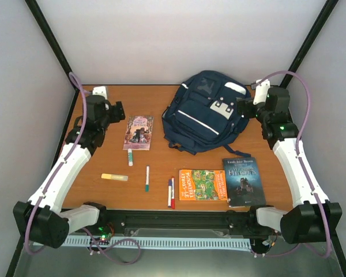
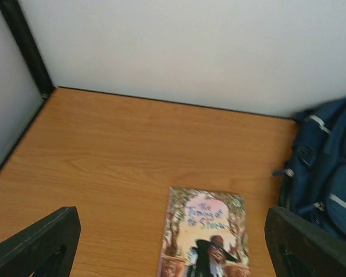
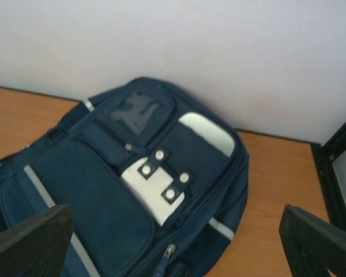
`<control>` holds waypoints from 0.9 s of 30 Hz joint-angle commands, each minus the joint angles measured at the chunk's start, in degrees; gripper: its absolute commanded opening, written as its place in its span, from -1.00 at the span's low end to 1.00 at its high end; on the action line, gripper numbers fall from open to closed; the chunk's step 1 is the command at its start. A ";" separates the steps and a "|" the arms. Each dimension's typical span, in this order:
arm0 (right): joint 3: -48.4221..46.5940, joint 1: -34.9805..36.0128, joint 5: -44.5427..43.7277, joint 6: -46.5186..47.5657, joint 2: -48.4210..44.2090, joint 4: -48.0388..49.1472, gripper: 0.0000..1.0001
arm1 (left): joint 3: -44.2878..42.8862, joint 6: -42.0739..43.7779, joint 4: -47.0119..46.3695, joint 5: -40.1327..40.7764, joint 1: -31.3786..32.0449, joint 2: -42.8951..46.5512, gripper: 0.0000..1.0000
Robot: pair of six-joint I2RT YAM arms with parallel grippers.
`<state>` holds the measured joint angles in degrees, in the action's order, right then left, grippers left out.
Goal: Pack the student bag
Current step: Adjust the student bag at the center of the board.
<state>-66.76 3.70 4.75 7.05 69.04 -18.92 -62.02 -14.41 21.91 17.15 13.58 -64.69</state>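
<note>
Pink book (image 1: pixel 138 132) left of student bag (image 1: pixel 199 115); pens (image 1: pixel 172 193), orange book (image 1: pixel 203 184) nearer.

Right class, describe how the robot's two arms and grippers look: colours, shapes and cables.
Both the left arm and right arm have white shells between chunky black joints, with a lilac cable looping alongside each. The left gripper and right gripper are black, with two flat fingers each.

A wood-grain, orange-brown table (image 1: pixel 161 101) fills the middle; a plain white wall (image 1: pixel 179 34) closes it at 12 o'clock; one pale side panel (image 1: pixel 17 115) stands at 9 o'clock, another (image 1: pixel 334 127) at 3 o'clock; black frame posts rise at 11 o'clock (image 1: pixel 49 37) and 1 o'clock (image 1: pixel 313 37); the light is soft and even.
</note>
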 commanded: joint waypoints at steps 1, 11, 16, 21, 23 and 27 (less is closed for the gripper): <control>2.87 -1.48 4.02 0.16 -1.17 -2.97 1.00 | 0.05 -3.26 0.63 -8.15 2.46 -3.80 0.79; 8.85 -3.89 12.73 5.44 -1.48 -9.58 0.68 | -4.37 -8.95 1.79 -20.85 8.17 -18.86 0.80; 9.41 -4.59 12.36 9.05 0.23 -11.20 0.67 | -11.85 -10.59 4.63 -25.47 9.77 -29.17 0.89; 6.62 -5.00 10.60 11.33 6.16 -14.52 0.75 | -23.04 -10.73 7.77 -27.77 10.47 -40.32 0.97; 4.52 -5.23 10.38 11.33 9.66 -16.80 0.90 | -29.29 -11.20 9.37 -29.32 10.59 -45.55 0.98; 2.85 -5.98 10.32 11.37 14.72 -17.18 0.98 | -42.18 -12.45 11.97 -30.97 10.74 -55.42 0.98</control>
<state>-61.47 -1.23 15.51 17.34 80.55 -33.43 -94.59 -24.73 30.55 -10.68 23.92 -113.99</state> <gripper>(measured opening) 0.982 0.994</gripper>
